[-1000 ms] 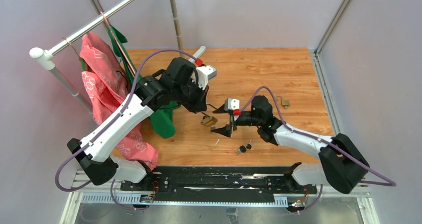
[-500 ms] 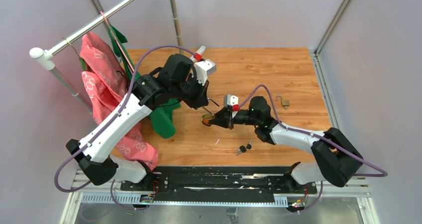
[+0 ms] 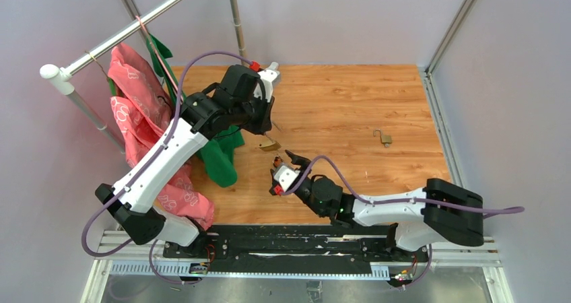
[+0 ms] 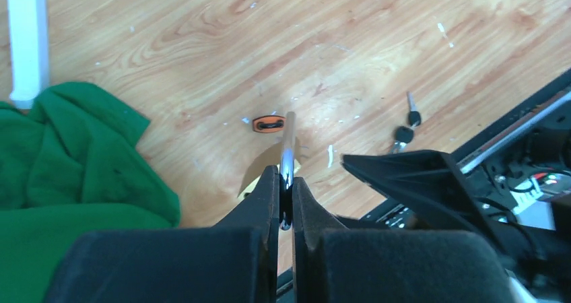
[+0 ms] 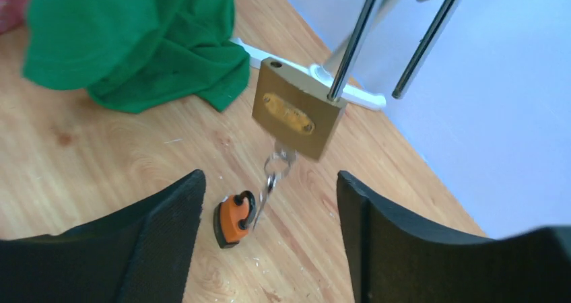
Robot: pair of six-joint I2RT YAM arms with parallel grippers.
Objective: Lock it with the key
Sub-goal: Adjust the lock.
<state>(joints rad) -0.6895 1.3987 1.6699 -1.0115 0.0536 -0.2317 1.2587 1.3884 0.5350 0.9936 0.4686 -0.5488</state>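
Note:
My left gripper (image 3: 266, 130) is shut on the silver shackle (image 4: 288, 141) of a brass padlock (image 3: 271, 145) and holds it above the table. In the right wrist view the padlock body (image 5: 296, 111) hangs tilted. A key ring (image 5: 278, 161) hangs from its underside, with an orange tag (image 5: 232, 219) hanging above the wood. The tag also shows in the left wrist view (image 4: 268, 122). My right gripper (image 3: 285, 164) is open and empty, low on the near side of the padlock, with the ring and tag between its pads (image 5: 158, 232).
A spare pair of black-headed keys (image 4: 405, 129) lies on the wood near the front rail. A second brass padlock, its shackle open, lies at the right. A green cloth (image 3: 219, 158) and a pink garment (image 3: 145, 135) hang from the rack at the left.
My right gripper has let go at the padlock, opened and swung back toward the near edge. My left gripper has carried the padlock a little back and to the left.

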